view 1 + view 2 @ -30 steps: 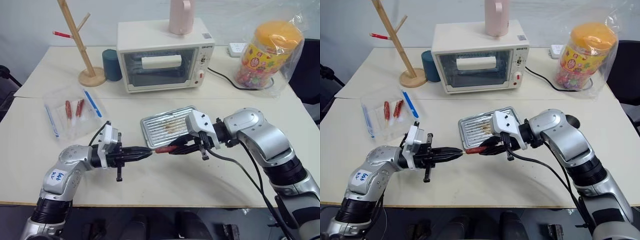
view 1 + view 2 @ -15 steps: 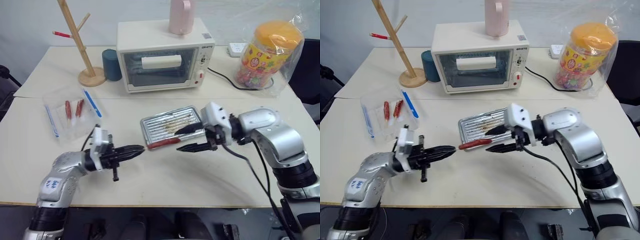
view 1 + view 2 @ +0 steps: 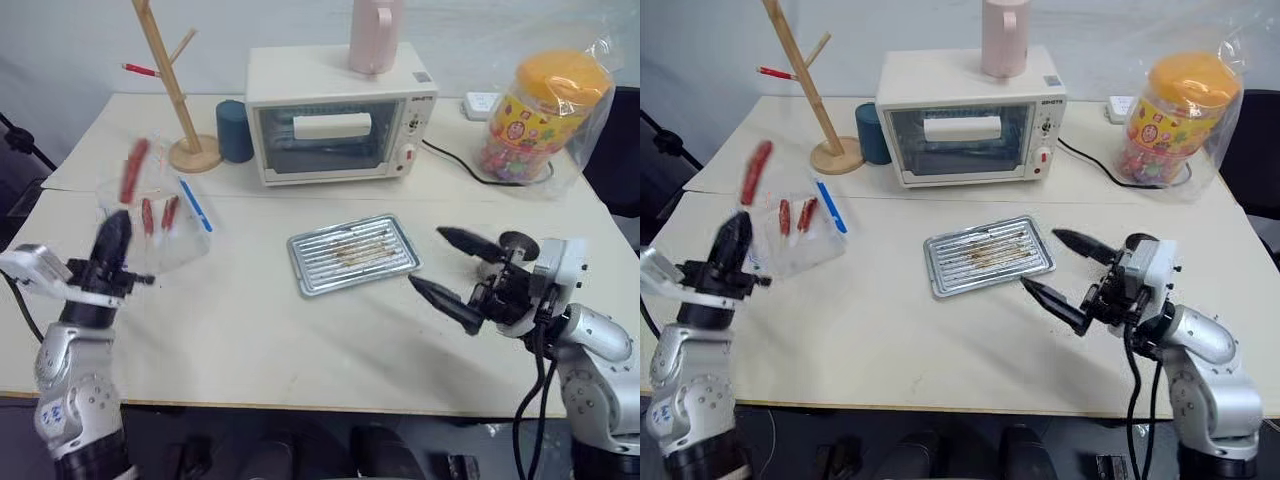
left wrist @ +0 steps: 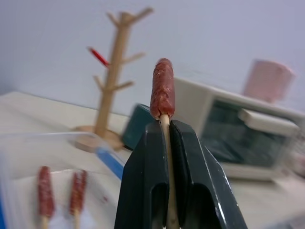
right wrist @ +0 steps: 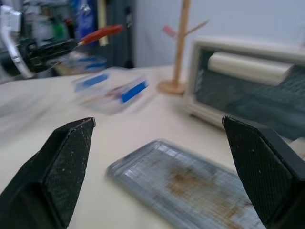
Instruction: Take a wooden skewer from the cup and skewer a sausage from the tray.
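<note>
My left gripper [image 4: 164, 123] is shut on the wooden skewer [image 4: 167, 162], which stands up between its fingers. A reddish-brown sausage [image 4: 162, 88] is stuck on the skewer's tip. In the head views this gripper [image 3: 116, 218] is raised at the table's left, pointing upward, with the sausage [image 3: 134, 170] blurred above it. My right gripper [image 3: 428, 258] hangs open and empty just right of the silver tray [image 3: 303, 275], whose ridged bottom has brown grease streaks and holds nothing. Its fingers [image 5: 66, 167] stand wide apart beside the tray [image 5: 143, 167]. The cup is at the back.
A clear plastic bag [image 3: 190, 235] with two red sausages on sticks lies close behind the left gripper. At the back stand a branched wooden stand [image 3: 172, 90], a dark blue cup [image 3: 233, 130], a toaster oven [image 3: 340, 110] with a pink jug [image 3: 375, 35], and a candy jar [image 3: 535, 110].
The right gripper opened, let go of the sausage and drew back to the right. The left arm swung left and tilted upward, carrying the skewer with the sausage on it.
</note>
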Robot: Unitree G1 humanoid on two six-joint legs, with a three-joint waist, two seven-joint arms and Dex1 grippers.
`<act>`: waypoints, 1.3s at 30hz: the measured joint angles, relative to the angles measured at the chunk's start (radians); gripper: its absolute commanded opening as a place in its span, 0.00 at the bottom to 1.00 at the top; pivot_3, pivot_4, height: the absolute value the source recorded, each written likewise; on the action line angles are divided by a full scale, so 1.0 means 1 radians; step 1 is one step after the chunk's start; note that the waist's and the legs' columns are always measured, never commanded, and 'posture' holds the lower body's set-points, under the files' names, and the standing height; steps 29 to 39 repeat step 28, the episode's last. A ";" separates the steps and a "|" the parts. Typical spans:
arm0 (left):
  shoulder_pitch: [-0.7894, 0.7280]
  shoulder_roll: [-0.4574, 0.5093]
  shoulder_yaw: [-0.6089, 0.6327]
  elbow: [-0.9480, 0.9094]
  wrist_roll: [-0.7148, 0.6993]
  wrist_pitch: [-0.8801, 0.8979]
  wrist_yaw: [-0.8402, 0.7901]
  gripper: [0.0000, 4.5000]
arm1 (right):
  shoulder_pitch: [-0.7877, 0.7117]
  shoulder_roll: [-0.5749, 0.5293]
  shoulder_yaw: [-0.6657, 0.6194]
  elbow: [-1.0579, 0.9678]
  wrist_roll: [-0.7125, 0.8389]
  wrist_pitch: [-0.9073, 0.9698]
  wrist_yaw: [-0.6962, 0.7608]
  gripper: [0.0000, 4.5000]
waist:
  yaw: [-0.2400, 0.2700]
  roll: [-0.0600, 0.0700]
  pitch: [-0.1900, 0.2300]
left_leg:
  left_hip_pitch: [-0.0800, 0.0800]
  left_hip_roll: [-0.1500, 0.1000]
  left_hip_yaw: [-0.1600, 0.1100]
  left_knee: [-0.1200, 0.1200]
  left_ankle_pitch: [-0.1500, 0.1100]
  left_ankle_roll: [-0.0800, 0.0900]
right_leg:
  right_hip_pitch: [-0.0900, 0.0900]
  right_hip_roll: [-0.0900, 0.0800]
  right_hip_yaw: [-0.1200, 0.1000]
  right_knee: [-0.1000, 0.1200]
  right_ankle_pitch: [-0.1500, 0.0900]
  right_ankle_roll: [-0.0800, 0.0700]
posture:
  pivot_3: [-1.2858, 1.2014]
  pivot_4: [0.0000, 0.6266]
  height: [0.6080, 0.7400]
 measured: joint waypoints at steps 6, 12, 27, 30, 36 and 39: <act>-0.149 0.023 -0.026 0.211 0.075 0.004 0.134 0.00 | 0.001 0.008 0.049 0.011 -0.028 -0.062 -0.029 0.99 | -0.001 -0.001 0.000 | -0.001 -0.001 0.000 0.000 0.000 0.000 | -0.001 0.000 -0.001 -0.001 0.000 0.000 | 0.52 0.24 1.00; -0.174 0.048 -0.069 0.274 0.091 0.015 0.120 0.26 | -0.020 -0.042 0.067 0.052 -0.031 -0.088 -0.014 1.00 | -0.005 -0.001 0.000 | -0.001 0.000 0.000 -0.001 0.000 0.000 | -0.001 0.000 -0.001 -0.001 0.000 0.000 | 0.52 0.24 1.00; 0.334 0.474 -0.378 -0.029 0.245 -0.026 -0.531 0.62 | 0.149 -0.226 0.141 0.188 -0.025 -0.102 0.226 1.00 | -0.006 0.001 0.000 | 0.002 0.001 0.000 -0.009 0.000 0.000 | 0.001 -0.001 0.001 -0.007 0.000 -0.001 | 0.52 0.24 1.00; 0.352 0.472 -0.392 -0.029 0.258 -0.043 -0.547 0.62 | 0.157 -0.221 0.152 0.210 -0.040 -0.122 0.233 1.00 | -0.005 0.001 0.000 | 0.002 0.001 0.000 -0.009 0.000 0.001 | 0.001 -0.001 0.001 -0.007 0.000 -0.001 | 0.52 0.24 1.00; 0.352 0.472 -0.392 -0.029 0.258 -0.043 -0.547 0.62 | 0.157 -0.221 0.152 0.210 -0.040 -0.122 0.233 1.00 | -0.005 0.001 0.000 | 0.002 0.001 0.000 -0.009 0.000 0.001 | 0.001 -0.001 0.001 -0.007 0.000 -0.001 | 0.52 0.24 1.00; 0.352 0.472 -0.392 -0.029 0.258 -0.043 -0.547 0.62 | 0.157 -0.221 0.152 0.210 -0.040 -0.122 0.233 1.00 | -0.005 0.001 0.000 | 0.002 0.001 0.000 -0.009 0.000 0.001 | 0.001 -0.001 0.001 -0.007 0.000 -0.001 | 0.52 0.24 1.00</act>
